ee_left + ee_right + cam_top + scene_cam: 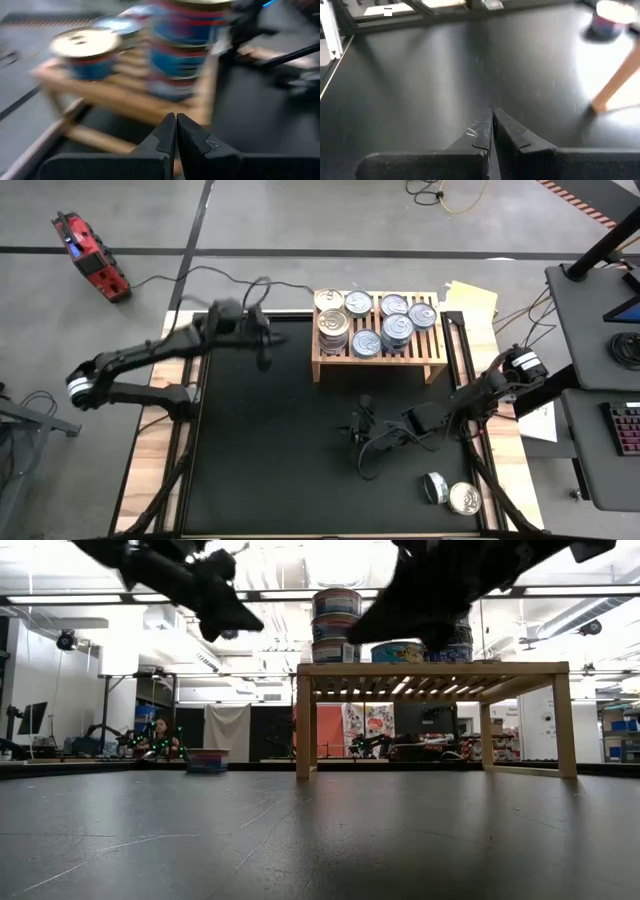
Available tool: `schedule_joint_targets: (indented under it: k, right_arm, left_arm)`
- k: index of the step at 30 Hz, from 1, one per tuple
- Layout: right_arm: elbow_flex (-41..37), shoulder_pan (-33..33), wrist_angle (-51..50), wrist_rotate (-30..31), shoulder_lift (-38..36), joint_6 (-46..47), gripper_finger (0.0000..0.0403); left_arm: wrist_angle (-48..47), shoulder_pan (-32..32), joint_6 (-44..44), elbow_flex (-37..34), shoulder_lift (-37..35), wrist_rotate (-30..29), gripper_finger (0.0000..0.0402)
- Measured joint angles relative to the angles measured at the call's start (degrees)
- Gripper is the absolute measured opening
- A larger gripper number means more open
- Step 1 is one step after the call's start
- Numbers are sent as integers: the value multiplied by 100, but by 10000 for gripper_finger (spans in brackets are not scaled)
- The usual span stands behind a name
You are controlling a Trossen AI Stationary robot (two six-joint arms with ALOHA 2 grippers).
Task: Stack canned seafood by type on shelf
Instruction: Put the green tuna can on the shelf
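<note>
**Both grippers closed and empty — tins on shelf, three on mat**

Left gripper (263, 362) clenched, holding nothing, just beside the shelf's (380, 366) left end. Right gripper (357, 427) clenched, empty, over the black mat (270, 460) in front of the shelf. Tins (378, 323) sit on the shelf — two more tins (450, 493) lie at the mat's near right corner.

Ahead of the left jaws, the cans (187, 45) and shelf (120, 97) blur; labels are unreadable.

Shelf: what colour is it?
Light natural wood shelf, slatted top. Clearest in the high view; legs show in the low view.
</note>
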Motion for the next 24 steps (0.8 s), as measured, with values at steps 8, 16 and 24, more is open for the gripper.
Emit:
schedule_joint_targets:
  k: [8,16,24]
  right_arm:
    - [0,49,-1498,-2535,-384,2580,9]
    - [26,778,-1739,-3812,-448,4977,9]
    - [1995,1324,-6870,-3375,-301,6712,9]
  left_arm:
    - [2232,-2062,-443,-1625,-914,-804,0]
    - [2424,-3294,-364,-1785,-832,-2512,0]
    - [2664,-3352,-381,-1743,-459,-2649,0]
